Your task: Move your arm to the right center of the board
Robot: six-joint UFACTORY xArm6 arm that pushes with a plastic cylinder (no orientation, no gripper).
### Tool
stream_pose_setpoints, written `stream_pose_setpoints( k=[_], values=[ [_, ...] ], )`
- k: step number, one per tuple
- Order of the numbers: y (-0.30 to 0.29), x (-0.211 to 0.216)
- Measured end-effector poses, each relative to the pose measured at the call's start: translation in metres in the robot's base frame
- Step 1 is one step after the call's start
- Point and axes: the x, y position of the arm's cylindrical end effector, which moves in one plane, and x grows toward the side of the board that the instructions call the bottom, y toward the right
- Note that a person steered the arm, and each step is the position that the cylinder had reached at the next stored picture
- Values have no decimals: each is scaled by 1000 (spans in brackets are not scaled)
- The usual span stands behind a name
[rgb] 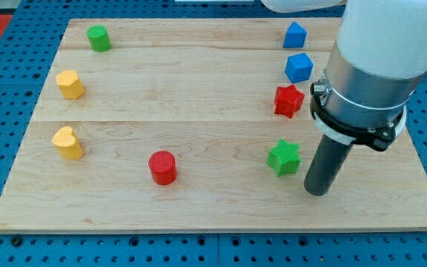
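My tip rests on the wooden board at the lower right, just right of and slightly below the green star. The red star lies above the green star. A blue cube and a blue triangular block sit near the view's top right, left of my arm's white body.
A green cylinder is at the top left. A yellow hexagon-like block and a yellow heart lie on the left side. A red cylinder stands at the lower middle. The board's right edge is partly hidden by the arm.
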Motion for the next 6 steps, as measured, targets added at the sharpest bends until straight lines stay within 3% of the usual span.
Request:
stream_pose_setpoints(
  k=[1,2,4,6],
  values=[
    [-4,7],
    [-55,21],
    [72,-40],
    [117,-127]
  ],
)
